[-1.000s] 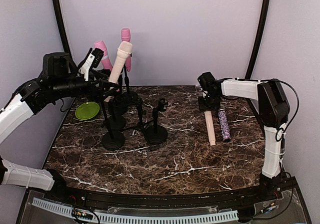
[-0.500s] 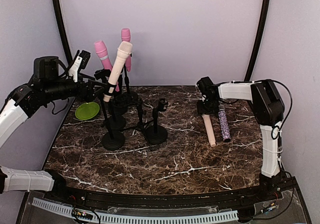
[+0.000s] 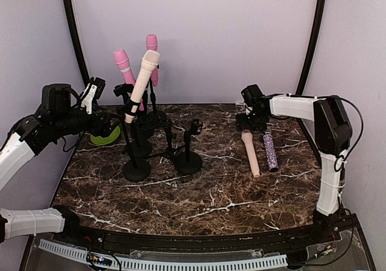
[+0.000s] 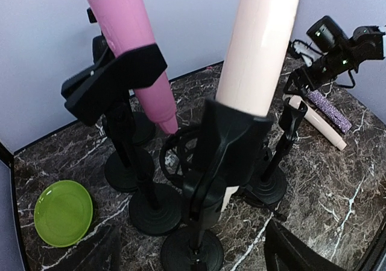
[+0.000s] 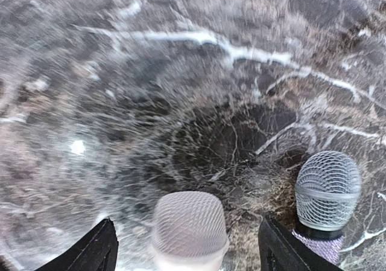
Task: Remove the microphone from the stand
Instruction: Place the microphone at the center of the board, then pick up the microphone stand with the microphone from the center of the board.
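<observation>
Much is out of sight here: the left wrist view cuts off the head of the cream microphone (image 4: 259,41) and of the pink microphone (image 4: 136,54) beside it, and the right wrist view is smeared with blur. From above, the left arm covers part of the green plate (image 3: 105,137) on the left side of the worktop (image 3: 211,204). The cream microphone stands tilted in the front stand (image 3: 136,169), its body held by the black clip. The pink microphone sits in a clip behind it, and a second pink microphone (image 3: 151,51) rises further back (its stand's base shows behind the others). The left pincer (image 4: 193,250) hangs wide open to the left of the stands, touching none of them. Across the worktop, the right pincer (image 5: 188,247) hovers with fingers spread wide over the heads of a loose cream microphone (image 5: 189,226) and a purple glitter microphone (image 5: 327,189). These two lie side by side on the marble, just apart.
</observation>
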You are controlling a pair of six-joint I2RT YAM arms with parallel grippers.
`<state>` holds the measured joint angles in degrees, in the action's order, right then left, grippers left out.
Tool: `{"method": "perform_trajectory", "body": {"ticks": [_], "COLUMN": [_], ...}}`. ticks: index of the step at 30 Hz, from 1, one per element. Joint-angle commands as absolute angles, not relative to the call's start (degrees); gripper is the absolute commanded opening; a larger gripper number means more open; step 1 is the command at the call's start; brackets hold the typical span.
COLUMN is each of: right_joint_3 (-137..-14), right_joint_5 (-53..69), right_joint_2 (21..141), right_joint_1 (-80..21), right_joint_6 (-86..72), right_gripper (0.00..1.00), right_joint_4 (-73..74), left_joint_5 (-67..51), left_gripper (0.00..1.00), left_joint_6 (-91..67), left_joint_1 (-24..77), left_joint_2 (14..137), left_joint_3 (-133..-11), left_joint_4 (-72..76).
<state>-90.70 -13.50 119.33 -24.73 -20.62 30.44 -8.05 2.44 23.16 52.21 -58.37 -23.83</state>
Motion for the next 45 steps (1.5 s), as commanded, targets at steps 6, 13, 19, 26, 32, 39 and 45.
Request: {"method": "perform_trajectory", "body": {"ticks": [6,13,19,26,32,39,45], "right_joint_3": [-82.78,-75.52,-71.42,-69.81,-70.03,-69.92,-69.05], "right_joint_5": [-1.91,2.74,3.53,4.89,5.76,6.69,8.43], "right_joint_2": [103.45,95.03,89.76,88.16,88.29,86.63,84.14], "right_joint_1": [-24.69,-25.36,-25.75,-25.92,-26.25,-27.17,-28.02], "right_joint_6": [-19.73,-20.25,-20.73,-21.76,-22.38,-23.1,-24.23], "right_gripper": [0.87,0.89,0.89,0.88,0.87,0.87,0.87], "right_joint_4": [20.81,17.58,16.7,15.93,15.48,14.89,13.11], "left_joint_5": [-16.0,-19.36,-17.77,-19.3,-21.79,-27.69,-34.76], "left_gripper": [0.75,0.57,0.36,0.36,0.24,0.1,0.0], "left_joint_6": [2.35,4.6,5.28,5.15,5.73,7.59,9.04], "left_joint_1": [20.38,19.5,18.89,18.41,17.94,17.91,17.93], "left_joint_2": [53.3,55.57,57.21,58.08,58.16,55.03,52.68], "left_joint_3": [-54.24,-54.27,-55.41,-56.51,-56.27,-53.43,-51.73], "left_joint_4": [-18.14,-15.28,-14.08,-13.03,-12.63,-10.69,-9.82]}}
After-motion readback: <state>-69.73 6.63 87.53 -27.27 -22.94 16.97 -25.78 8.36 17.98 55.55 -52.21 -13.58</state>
